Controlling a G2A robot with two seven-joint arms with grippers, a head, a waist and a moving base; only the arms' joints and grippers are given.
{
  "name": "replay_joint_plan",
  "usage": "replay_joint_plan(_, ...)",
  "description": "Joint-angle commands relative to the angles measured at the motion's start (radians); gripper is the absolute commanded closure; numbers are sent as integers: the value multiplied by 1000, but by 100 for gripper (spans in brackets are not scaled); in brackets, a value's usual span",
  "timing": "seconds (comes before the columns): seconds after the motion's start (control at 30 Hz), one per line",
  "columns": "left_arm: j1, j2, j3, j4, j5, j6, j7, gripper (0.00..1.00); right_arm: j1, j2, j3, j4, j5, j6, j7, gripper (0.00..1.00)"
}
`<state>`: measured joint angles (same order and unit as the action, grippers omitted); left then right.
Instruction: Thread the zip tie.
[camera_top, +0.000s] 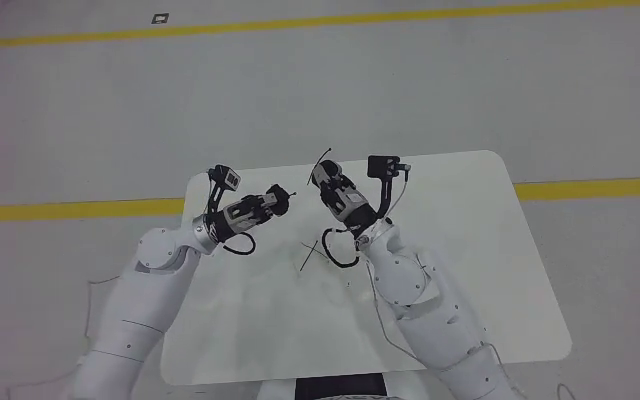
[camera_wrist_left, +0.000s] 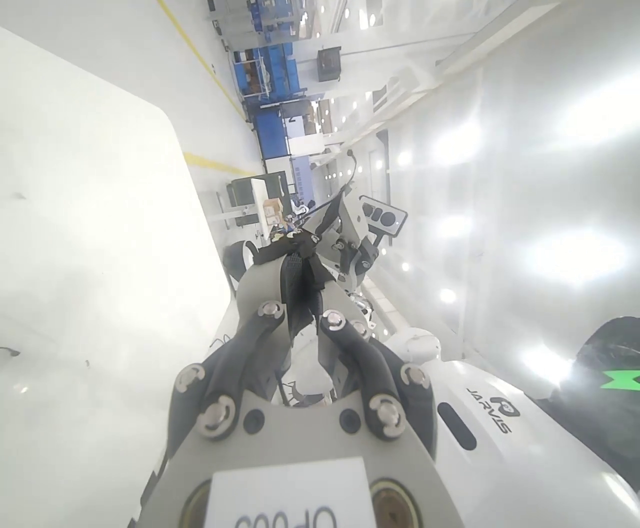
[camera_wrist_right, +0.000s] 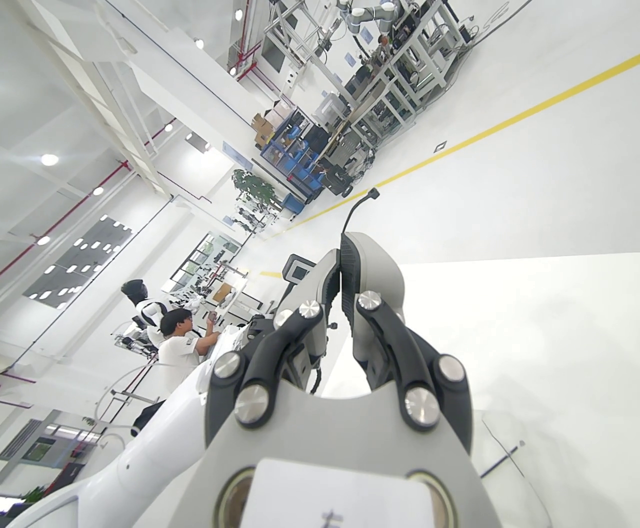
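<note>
Above the table (camera_top: 470, 250), the zip tie (camera_wrist_right: 371, 193) is pinched between the pressed-together pads of the right gripper (camera_wrist_right: 342, 245), head end left free. The left gripper (camera_wrist_left: 300, 241) is closed just beside it, apparently on a thin black strip (camera_wrist_left: 322, 210). Misalignment is to be expected if the unsupported strap flexes; the tail may then miss the head.

I see a thin black tie (camera_wrist_right: 350, 216) pinched in the right gripper (camera_wrist_right: 341, 252), whose tips are closed on it. Its strap rises clear of them in a gentle curve and ends in a small square head. A second tie (camera_wrist_left: 324, 210), also black, is clamped in the left gripper (camera_wrist_left: 298, 245), with a thin strand running out toward the right one. A few loose ties (camera_top: 310, 256) lie crossed on the table (camera_top: 470, 250).
</note>
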<state>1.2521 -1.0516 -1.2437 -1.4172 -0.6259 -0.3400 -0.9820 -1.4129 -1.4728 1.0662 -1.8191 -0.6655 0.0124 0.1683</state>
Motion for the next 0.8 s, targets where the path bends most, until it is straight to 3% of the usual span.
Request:
replay_joint_plan(0.0, 0, 0, 0, 0, 0, 0, 0, 100, 0, 0, 0, 0, 0, 0, 0, 100)
replay_joint_plan(0.13, 1, 0, 2, -1, 13, 2, 9, 100, 0, 0, 0, 0, 0, 0, 0, 100)
replay_joint_plan(0.27, 21, 2, -2, -24, 112, 0, 50, 100, -4, 1, 1, -2, 0, -8, -10, 100)
replay_joint_plan(0.47, 43, -4, -26, -45, 142, 0, 67, 100, -29, 6, 1, -11, -23, -45, -28, 100)
replay_joint_plan(0.77, 41, -19, -42, -49, 149, 0, 53, 100, -59, 11, -4, -18, -63, -66, -79, 100)
